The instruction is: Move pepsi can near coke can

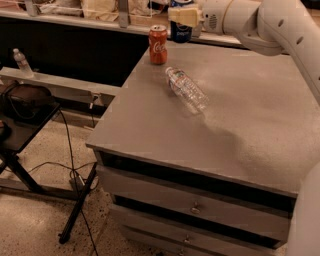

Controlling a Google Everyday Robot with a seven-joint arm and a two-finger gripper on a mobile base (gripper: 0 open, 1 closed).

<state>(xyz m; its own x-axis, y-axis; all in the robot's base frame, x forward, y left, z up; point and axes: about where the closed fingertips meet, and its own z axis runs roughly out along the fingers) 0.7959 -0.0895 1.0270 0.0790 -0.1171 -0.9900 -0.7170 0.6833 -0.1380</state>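
Observation:
The coke can (158, 45), red with white script, stands upright at the far left corner of the grey table (240, 125). The pepsi can (181, 32), dark blue with a round logo, is just to its right at the table's far edge, a small gap between them. My gripper (184, 16) comes in from the right on a white arm (270, 25) and is shut on the pepsi can, with its pale fingers (186, 14) across the can's middle. The can's base is clear of the table.
A clear plastic bottle (186, 90) lies on its side in the middle of the table, in front of the cans. Drawers (195, 205) sit under the tabletop. A shelf with packets (100, 7) runs behind. A black stand (25, 105) and cables are on the left.

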